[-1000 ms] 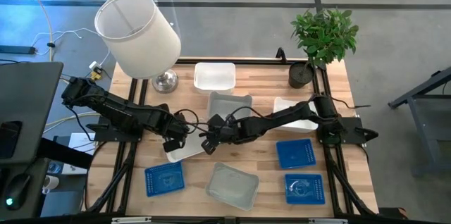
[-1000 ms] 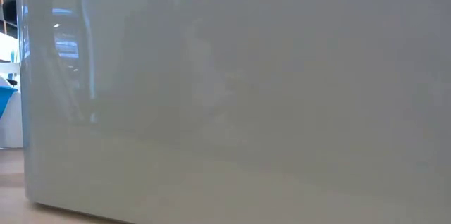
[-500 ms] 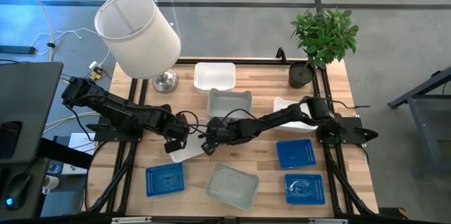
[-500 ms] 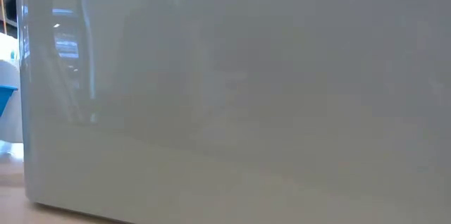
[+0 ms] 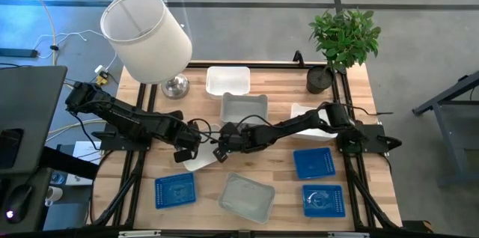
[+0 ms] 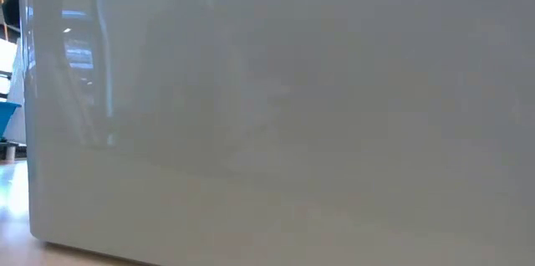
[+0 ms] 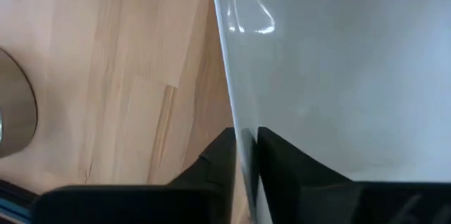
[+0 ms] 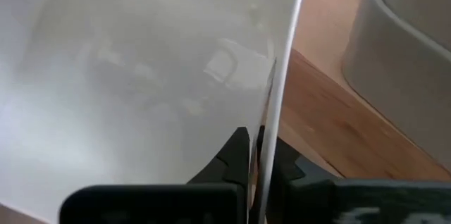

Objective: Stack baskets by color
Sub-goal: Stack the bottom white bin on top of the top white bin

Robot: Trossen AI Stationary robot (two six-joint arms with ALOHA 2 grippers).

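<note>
Wooden planks make the table [image 5: 277,174], which has a black frame around it and a grey floor behind. At its far edge stand a big white lampshade [image 5: 146,37] on a metal foot and a green plant [image 5: 344,37] in a black pot. Near the middle of the table both arms meet at one white basket [image 5: 200,157]. The left gripper [image 5: 187,153] holds the basket's rim on one side, and in its wrist view the rim sits between the two dark fingers [image 7: 218,171]. The right gripper [image 5: 222,148] is closed on the opposite rim, with the thin white edge pinched between its fingers [image 8: 236,155]. Another white basket [image 5: 227,81] lies at the far edge, and a third white one [image 5: 308,113] lies partly under the right arm. One grey basket [image 5: 245,108] is just beyond the grippers, and another grey basket [image 5: 245,197] fills the low view. Three blue baskets [image 5: 174,191] [image 5: 312,162] [image 5: 323,200] lie along the near side, one at the left and two close together at the right.
</note>
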